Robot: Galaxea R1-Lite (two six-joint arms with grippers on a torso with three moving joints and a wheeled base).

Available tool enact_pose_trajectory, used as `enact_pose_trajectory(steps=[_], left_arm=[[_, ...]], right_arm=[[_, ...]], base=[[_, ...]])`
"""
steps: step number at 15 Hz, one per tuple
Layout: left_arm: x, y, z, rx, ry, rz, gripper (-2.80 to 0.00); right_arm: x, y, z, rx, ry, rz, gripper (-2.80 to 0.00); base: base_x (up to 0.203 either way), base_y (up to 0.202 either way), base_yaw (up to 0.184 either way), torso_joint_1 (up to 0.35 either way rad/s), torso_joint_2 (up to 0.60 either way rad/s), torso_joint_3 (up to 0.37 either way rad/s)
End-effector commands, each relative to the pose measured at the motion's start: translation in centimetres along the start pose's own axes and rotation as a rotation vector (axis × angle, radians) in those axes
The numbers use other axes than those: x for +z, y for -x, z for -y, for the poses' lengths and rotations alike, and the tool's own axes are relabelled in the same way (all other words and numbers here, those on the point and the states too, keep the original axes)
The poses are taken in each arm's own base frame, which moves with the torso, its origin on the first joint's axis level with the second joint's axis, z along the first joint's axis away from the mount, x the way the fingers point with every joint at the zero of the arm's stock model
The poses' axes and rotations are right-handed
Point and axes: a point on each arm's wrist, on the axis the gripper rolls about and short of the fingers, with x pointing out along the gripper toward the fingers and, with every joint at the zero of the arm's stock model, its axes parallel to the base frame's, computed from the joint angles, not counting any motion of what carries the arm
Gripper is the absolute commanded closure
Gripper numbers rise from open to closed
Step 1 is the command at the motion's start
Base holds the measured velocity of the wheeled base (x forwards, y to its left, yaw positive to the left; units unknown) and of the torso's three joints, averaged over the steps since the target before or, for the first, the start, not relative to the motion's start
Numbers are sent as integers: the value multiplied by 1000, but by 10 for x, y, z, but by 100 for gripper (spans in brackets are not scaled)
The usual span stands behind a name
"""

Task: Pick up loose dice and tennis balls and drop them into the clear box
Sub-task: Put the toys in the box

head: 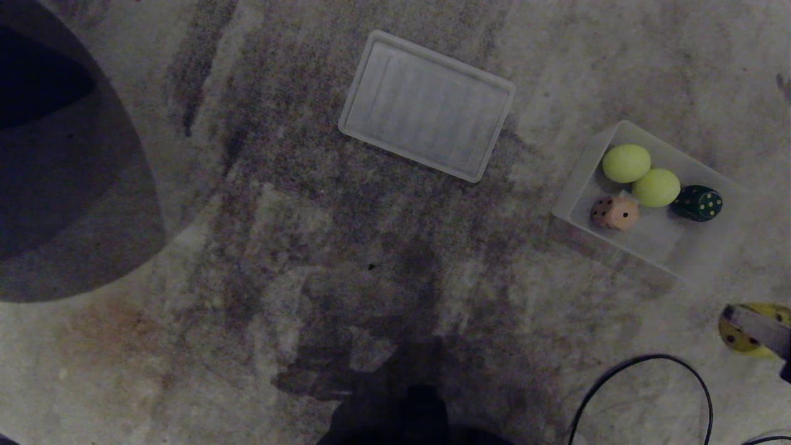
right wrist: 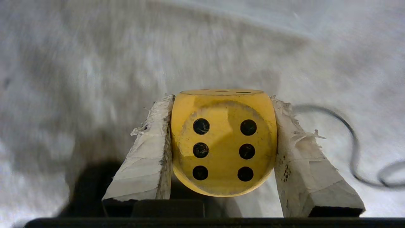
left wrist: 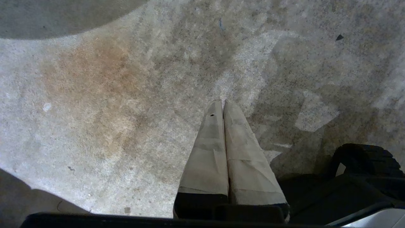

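The clear box (head: 660, 241) sits on the carpet at the right of the head view. Inside it lie two yellow-green tennis balls (head: 626, 162) (head: 655, 187), a pinkish-beige die (head: 615, 212) and a dark green die (head: 697, 203). My right gripper (right wrist: 221, 98) is shut on a yellow die (right wrist: 224, 142), its taped fingers (right wrist: 148, 158) pressing two opposite faces and the six-pip face turned to the wrist camera. In the head view this gripper (head: 759, 330) and the yellow die (head: 738, 337) show at the right edge, nearer me than the box. My left gripper (left wrist: 223, 103) hangs shut and empty over bare carpet.
A flat ribbed translucent panel (head: 426, 105) lies on the carpet at the upper middle. A black cable (head: 642, 371) loops across the floor at the lower right. A large dark rounded object (head: 62, 179) fills the left side.
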Motion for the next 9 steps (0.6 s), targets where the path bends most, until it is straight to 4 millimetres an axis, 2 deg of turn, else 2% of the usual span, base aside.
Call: enact_pose_trajectory(steps=[1, 4, 6, 9], left_arm=[[0, 0, 0, 1, 0, -3, 0], [0, 0, 0, 1, 0, -3, 0], [0, 0, 0, 1, 0, -3, 0], [0, 0, 0, 1, 0, -3, 0]], right_arm=[[0, -80, 0, -24, -22, -54, 0], [14, -133, -1, -42, -50, 111, 0], [27, -141, 1, -50, -63, 208, 0], [20, -150, 10, -92, -52, 174, 0]], base=[[0, 0, 0, 0, 0, 0], [0, 0, 0, 0, 0, 0], [0, 0, 0, 0, 0, 0], [0, 0, 0, 0, 0, 0]])
